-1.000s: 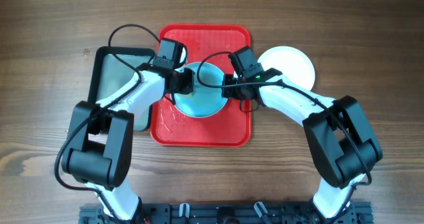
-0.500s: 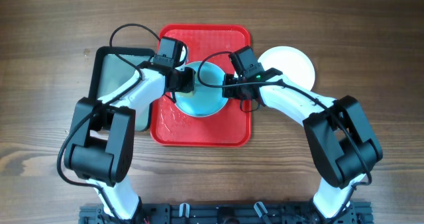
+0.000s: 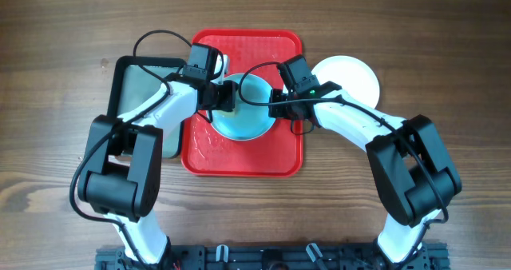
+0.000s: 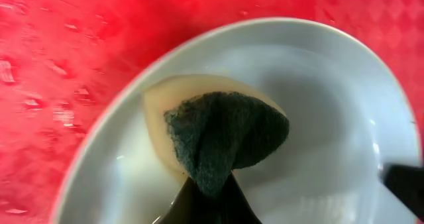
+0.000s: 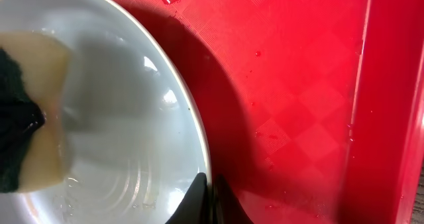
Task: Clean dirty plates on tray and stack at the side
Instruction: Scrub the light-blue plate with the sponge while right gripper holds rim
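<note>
A pale turquoise plate (image 3: 243,114) lies on the red tray (image 3: 239,156); it also shows in the left wrist view (image 4: 331,118) and the right wrist view (image 5: 126,118). My left gripper (image 3: 226,99) is shut on a sponge (image 4: 222,134) with a dark green pad and tan foam, pressed on the plate's inside; the sponge also shows in the right wrist view (image 5: 30,138). My right gripper (image 3: 275,106) is shut on the plate's right rim (image 5: 205,184). A white plate (image 3: 351,74) lies on the table right of the tray.
A black-rimmed metal pan (image 3: 136,94) stands left of the tray, partly under my left arm. Water drops lie on the tray floor (image 5: 265,138). The wooden table (image 3: 48,142) surrounds everything.
My left gripper with the sponge has shifted slightly across the plate. The right gripper and the plate have stayed in place.
</note>
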Motion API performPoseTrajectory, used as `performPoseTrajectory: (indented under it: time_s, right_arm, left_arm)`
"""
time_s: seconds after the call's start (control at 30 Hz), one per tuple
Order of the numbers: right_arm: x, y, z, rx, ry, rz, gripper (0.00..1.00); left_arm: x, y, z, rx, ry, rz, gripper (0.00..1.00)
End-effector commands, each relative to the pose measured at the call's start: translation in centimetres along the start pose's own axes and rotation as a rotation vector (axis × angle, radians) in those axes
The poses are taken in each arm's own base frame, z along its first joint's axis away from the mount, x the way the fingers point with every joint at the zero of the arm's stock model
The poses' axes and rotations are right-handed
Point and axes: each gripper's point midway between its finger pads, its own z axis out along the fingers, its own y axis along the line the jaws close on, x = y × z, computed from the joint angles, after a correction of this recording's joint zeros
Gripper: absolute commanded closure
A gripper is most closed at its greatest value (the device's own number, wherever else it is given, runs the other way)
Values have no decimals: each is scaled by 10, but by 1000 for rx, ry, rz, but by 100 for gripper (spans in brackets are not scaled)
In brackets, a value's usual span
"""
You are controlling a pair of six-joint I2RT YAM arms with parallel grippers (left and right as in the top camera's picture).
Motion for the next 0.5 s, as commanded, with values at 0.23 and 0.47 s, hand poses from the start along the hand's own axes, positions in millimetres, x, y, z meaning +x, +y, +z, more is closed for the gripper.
performPoseTrajectory:
  time_s: [0.23, 0.47]
  right_arm:
    - [1, 10, -8, -47, 0, -30, 95]
    - [1, 10, -8, -46, 0, -31, 96]
  left_arm:
    - [39, -74, -3, 470, 192, -29, 96]
    - [-11, -62, -54, 584, 16, -44, 96]
